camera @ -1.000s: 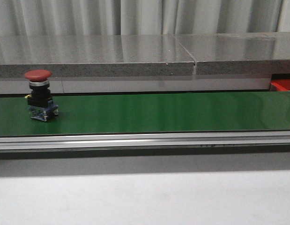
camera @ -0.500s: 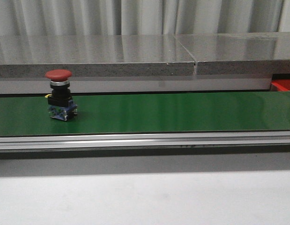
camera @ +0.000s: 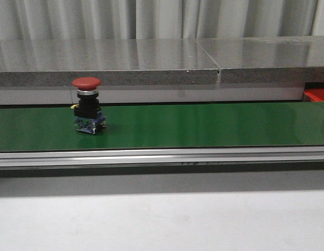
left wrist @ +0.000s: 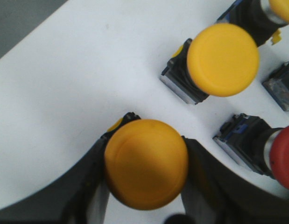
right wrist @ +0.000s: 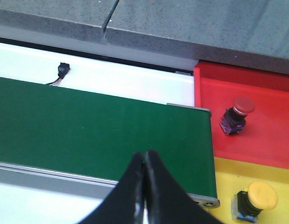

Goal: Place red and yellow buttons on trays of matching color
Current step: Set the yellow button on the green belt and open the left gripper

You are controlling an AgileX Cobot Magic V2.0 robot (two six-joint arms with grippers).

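Standing upright on the green belt (camera: 203, 125), left of centre in the front view: a red button (camera: 87, 106), with neither gripper in that picture. Clamped between the dark fingers (left wrist: 207, 175) of the left gripper (left wrist: 146, 186), low in the left wrist view: a yellow button (left wrist: 146, 169), over a white surface (left wrist: 65, 93); another yellow-capped button (left wrist: 222, 59) nearby, upper right. Pressed together, holding nothing, at bottom centre of the right wrist view: the right gripper (right wrist: 144, 161), above the belt's end. Beyond it at right, a red tray (right wrist: 275, 121) and a yellow tray (right wrist: 228, 175), each carrying one button.

Factory-style test bench: green conveyor belt (camera: 203, 125), sorting trays (right wrist: 256, 116)
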